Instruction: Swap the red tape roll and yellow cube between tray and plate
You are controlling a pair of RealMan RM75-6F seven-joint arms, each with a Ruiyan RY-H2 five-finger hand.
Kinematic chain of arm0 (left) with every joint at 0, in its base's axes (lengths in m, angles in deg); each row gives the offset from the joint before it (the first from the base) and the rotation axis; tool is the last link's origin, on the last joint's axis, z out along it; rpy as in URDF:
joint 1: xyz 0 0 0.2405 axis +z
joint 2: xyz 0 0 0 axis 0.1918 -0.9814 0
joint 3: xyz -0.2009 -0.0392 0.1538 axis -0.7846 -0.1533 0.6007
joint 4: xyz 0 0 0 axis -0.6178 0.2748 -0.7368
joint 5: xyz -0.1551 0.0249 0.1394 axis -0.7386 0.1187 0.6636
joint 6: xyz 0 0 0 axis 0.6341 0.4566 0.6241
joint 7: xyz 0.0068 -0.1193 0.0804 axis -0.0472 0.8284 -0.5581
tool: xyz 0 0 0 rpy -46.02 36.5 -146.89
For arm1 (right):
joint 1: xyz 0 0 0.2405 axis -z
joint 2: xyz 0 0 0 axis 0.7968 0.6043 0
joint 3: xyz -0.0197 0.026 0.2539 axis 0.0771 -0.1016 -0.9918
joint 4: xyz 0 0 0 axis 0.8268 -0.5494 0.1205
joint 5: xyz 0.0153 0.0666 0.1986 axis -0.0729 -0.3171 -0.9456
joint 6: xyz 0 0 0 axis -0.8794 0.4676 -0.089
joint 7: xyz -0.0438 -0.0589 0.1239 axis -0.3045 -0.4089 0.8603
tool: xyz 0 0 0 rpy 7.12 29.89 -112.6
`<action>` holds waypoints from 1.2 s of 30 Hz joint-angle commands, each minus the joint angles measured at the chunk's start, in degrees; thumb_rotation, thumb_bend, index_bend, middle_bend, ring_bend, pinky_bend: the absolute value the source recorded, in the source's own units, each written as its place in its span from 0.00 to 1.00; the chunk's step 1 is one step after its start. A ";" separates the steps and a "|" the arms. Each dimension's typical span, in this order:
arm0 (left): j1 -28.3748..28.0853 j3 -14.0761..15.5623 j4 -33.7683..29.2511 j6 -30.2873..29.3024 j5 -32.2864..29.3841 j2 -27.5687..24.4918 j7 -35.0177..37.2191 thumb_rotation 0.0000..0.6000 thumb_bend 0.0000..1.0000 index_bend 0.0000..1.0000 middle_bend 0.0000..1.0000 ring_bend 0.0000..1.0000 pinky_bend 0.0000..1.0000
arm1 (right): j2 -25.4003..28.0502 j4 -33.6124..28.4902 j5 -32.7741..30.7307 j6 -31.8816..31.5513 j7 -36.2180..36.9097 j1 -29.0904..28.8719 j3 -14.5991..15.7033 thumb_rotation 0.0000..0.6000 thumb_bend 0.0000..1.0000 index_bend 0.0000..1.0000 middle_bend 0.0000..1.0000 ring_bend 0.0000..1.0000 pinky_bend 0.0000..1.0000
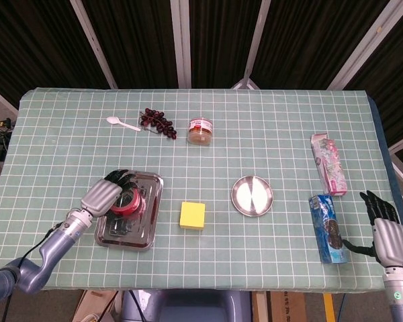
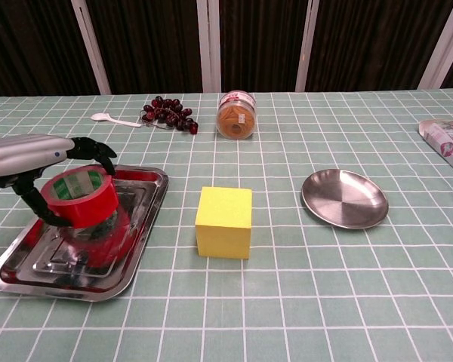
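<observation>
- Lower the tape roll [image 2: 78, 197] flat onto the tray [image 2: 143, 226] floor before spreading the fingers; tilted at present, lower edge at or just above the metal.
- Left hand [image 1: 106, 196] clasped around the roll from above.
- Right hand [image 1: 387, 232] holding nothing, fingers apart, at the table's near right edge.
- Cube [image 2: 224, 221] on the cloth between tray and plate [image 2: 344, 198]; plate bare.
- Roll: glossy red ring. Tray, plate: polished steel, reflective. Cube: matte yellow, sharp-edged.
</observation>
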State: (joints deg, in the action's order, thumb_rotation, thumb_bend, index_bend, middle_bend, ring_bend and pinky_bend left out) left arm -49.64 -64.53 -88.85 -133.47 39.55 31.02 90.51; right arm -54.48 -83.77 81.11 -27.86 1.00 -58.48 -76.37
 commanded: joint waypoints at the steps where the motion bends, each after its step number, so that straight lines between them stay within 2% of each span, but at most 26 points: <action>1: 0.37 -0.85 -2.45 -0.93 -0.14 -0.98 2.39 1.00 0.13 0.27 0.00 0.00 0.00 | 0.30 0.40 0.68 -0.16 -1.41 -0.06 0.41 1.00 0.00 0.06 0.00 0.00 0.00; 6: 1.32 -2.20 -5.84 -3.87 0.15 -2.84 2.07 1.00 0.09 0.26 0.00 0.00 0.00 | 0.70 -0.74 1.82 -0.46 -0.87 0.09 0.78 1.00 0.00 0.06 0.00 0.00 0.00; 9: 3.56 -2.97 -11.60 -9.13 0.88 -6.13 -0.34 1.00 0.09 0.26 0.00 0.00 0.00 | 0.80 -1.48 2.71 0.41 0.09 -0.67 0.66 1.00 0.00 0.06 0.00 0.00 0.00; 13: 9.12 -2.47 -17.97 -19.75 3.24 -9.83 -7.11 1.00 0.04 0.24 0.00 0.00 0.00 | 2.06 -3.64 3.46 6.07 -0.24 -4.98 -0.46 1.00 0.00 0.06 0.00 0.00 0.00; 15: 10.62 -2.05 -20.23 -21.07 2.95 -10.98 -10.37 1.00 0.00 0.22 0.00 0.00 0.00 | 3.22 -5.58 1.88 10.15 -1.16 -8.03 -1.89 1.00 0.00 0.06 0.00 0.00 0.00; 17: 11.96 -1.21 -21.97 -20.96 2.19 -13.89 -8.99 1.00 0.00 0.21 0.00 0.00 0.00 | 3.79 -5.97 -1.79 13.46 -3.73 -10.86 -3.74 1.00 0.00 0.06 0.00 0.00 0.00; 20: 12.86 -0.66 -22.37 -21.27 3.30 -16.39 -5.25 1.00 0.00 0.21 0.00 0.00 0.00 | 3.78 -6.35 -7.39 16.27 -6.99 -13.49 -5.49 1.00 0.00 0.06 0.00 0.00 0.00; 22: 13.59 -0.89 -21.91 -22.28 3.64 -16.54 -6.10 1.00 0.00 0.21 0.00 0.00 0.00 | 3.85 -7.27 -9.70 17.07 -8.18 -14.82 -6.47 1.00 0.00 0.06 0.00 0.00 0.00; 27: 18.89 1.01 -22.32 -27.32 3.80 -18.35 -8.15 1.00 0.00 0.21 0.00 0.00 0.00 | 4.45 -11.75 -8.50 17.54 -11.20 -16.87 -6.60 1.00 0.00 0.06 0.00 0.00 0.00; 30: 21.59 2.04 -22.19 -27.61 1.39 -17.67 -10.47 1.00 0.00 0.21 0.00 0.00 0.00 | 4.77 -15.60 -7.02 20.81 -11.38 -18.53 -5.55 1.00 0.00 0.06 0.00 0.00 0.00; 36: 25.28 1.20 -19.22 -28.62 -2.47 -15.12 -8.67 1.00 0.00 0.21 0.00 0.00 0.00 | 0.76 -19.69 -9.17 27.51 -14.79 -24.30 -4.62 1.00 0.00 0.06 0.00 0.00 0.00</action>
State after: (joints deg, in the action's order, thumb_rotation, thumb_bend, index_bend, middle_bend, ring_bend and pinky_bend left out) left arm -25.14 -63.06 -109.21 -161.49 37.64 14.99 80.71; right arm -51.96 -101.87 73.13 -2.65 -12.67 -80.80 -81.46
